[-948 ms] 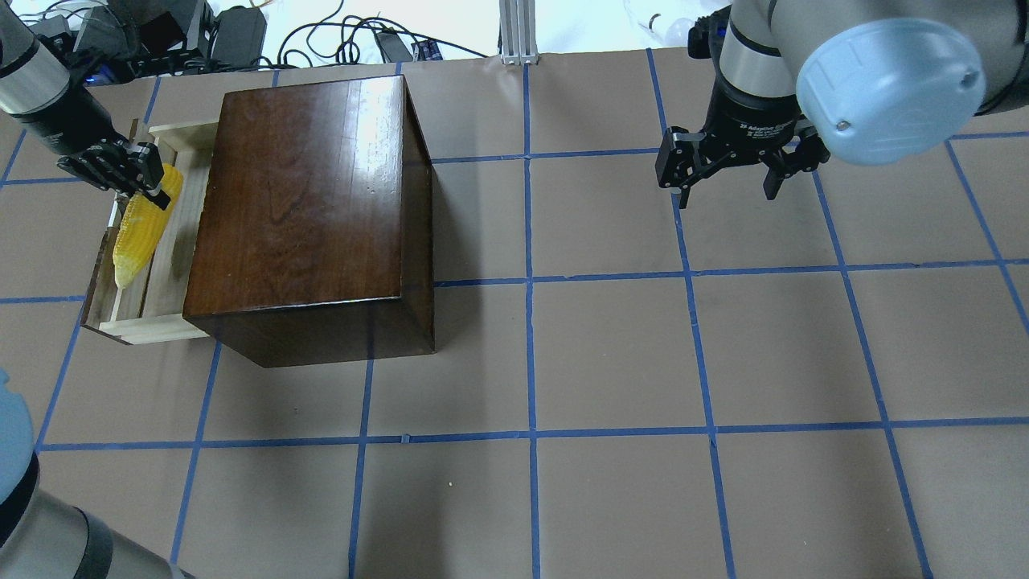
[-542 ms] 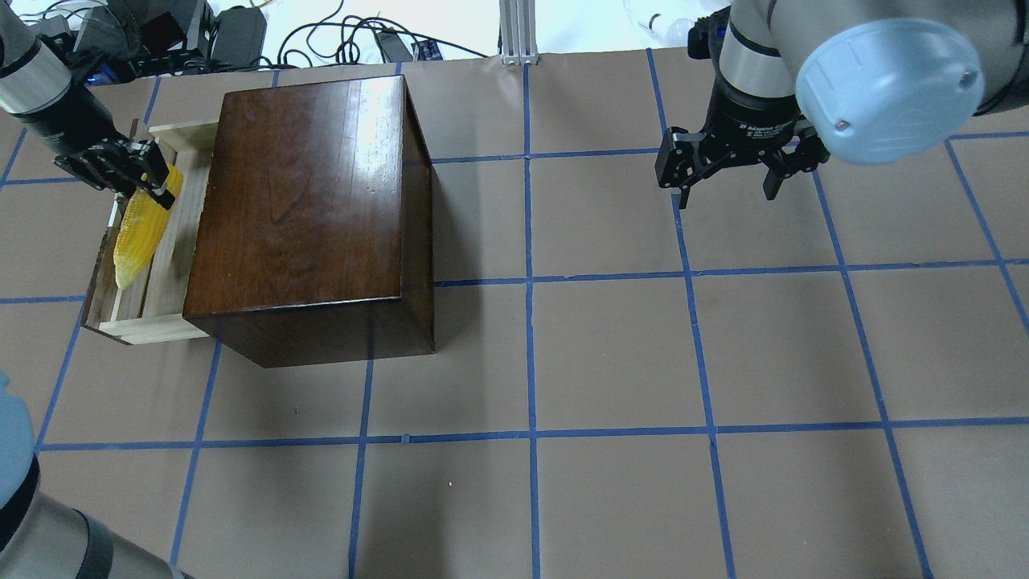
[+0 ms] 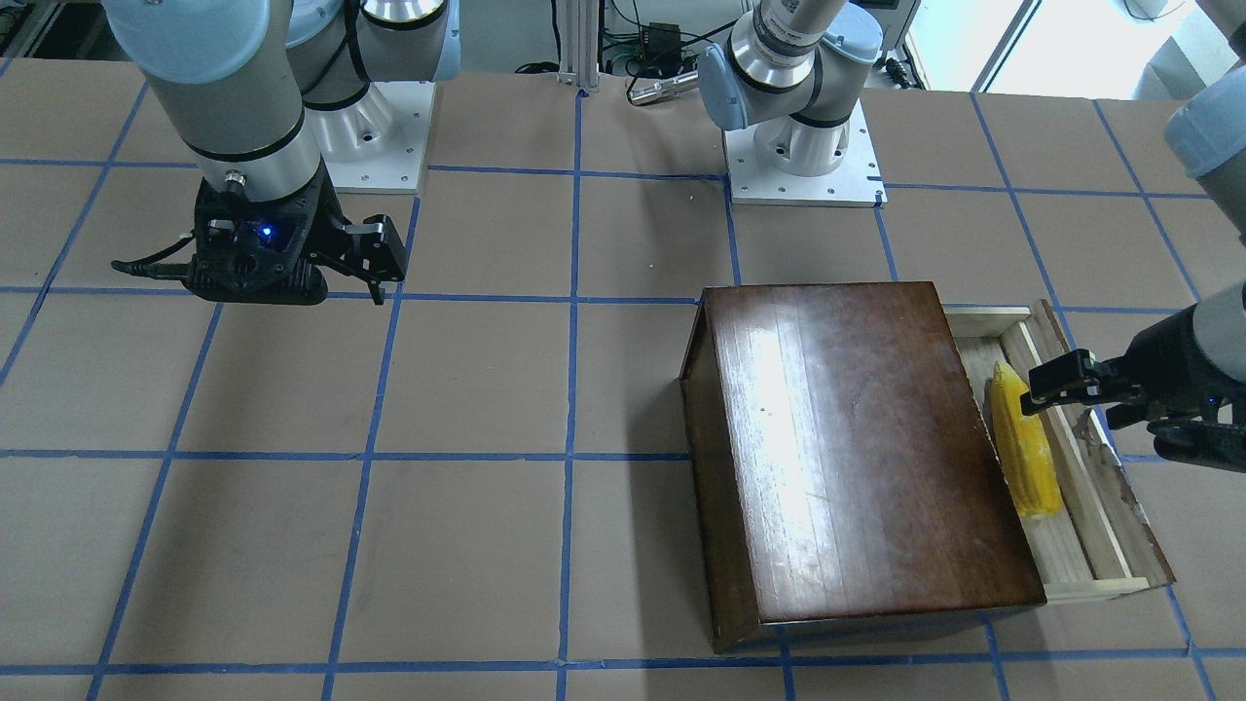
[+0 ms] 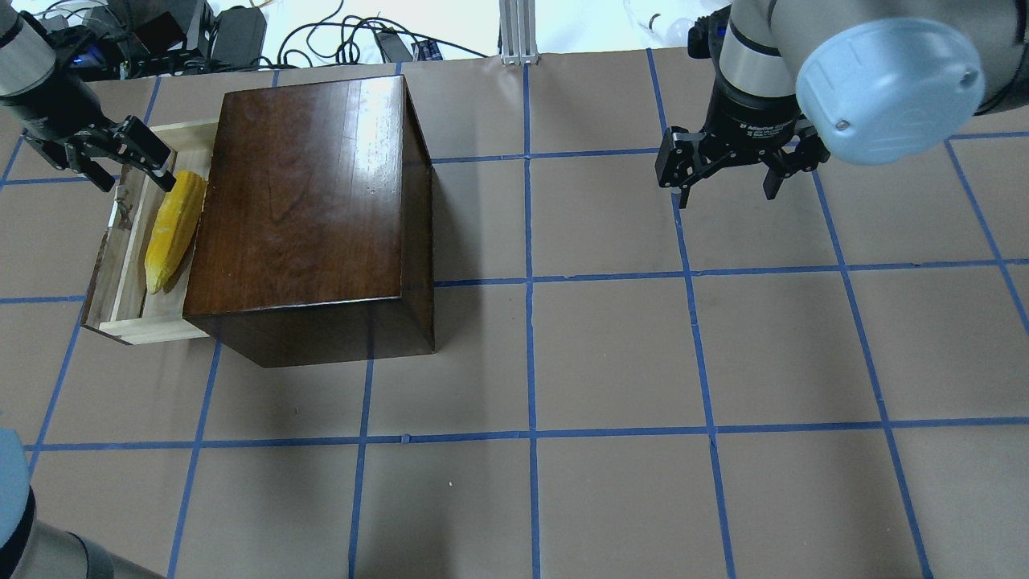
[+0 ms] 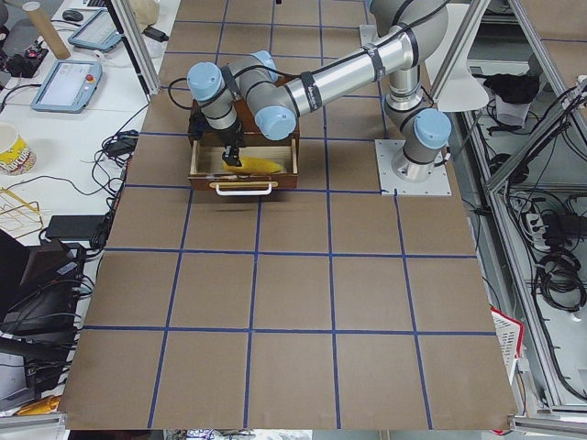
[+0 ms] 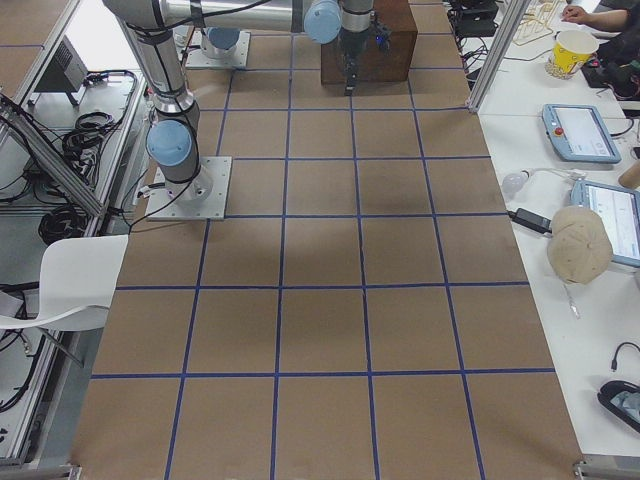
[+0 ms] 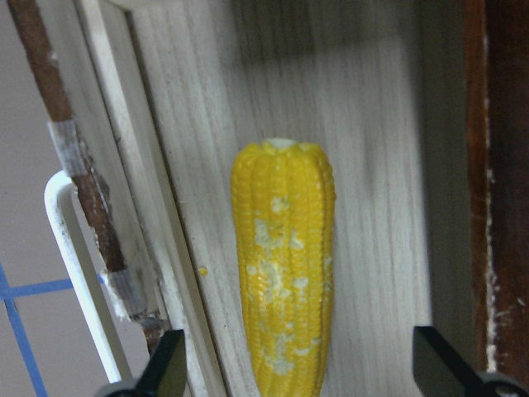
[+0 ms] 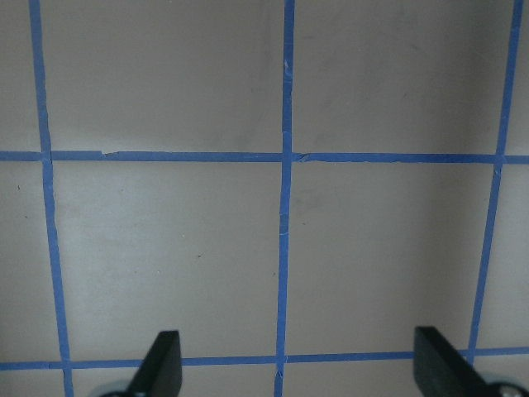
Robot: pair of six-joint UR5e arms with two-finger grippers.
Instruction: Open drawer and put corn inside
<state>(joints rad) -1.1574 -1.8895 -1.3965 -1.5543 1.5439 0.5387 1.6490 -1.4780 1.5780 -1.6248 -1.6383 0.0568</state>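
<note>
The drawer of pale wood stands pulled out of the glossy dark-brown box on its left side. The yellow corn lies flat on the drawer floor, near the middle, with a clear gap to the box in the left wrist view. My left gripper is open and empty, above the drawer's far end, just clear of the corn's thick end. My right gripper is open and empty, hanging over bare table far to the right; its wrist view shows only paper and tape.
The drawer's white handle sits on its chipped dark front panel. The table is brown paper with a blue tape grid. Cables and gear lie past the far edge.
My left gripper has opened, let go of the corn and risen a little. The corn has dropped onto the drawer floor beside the box. The right arm has not moved.
</note>
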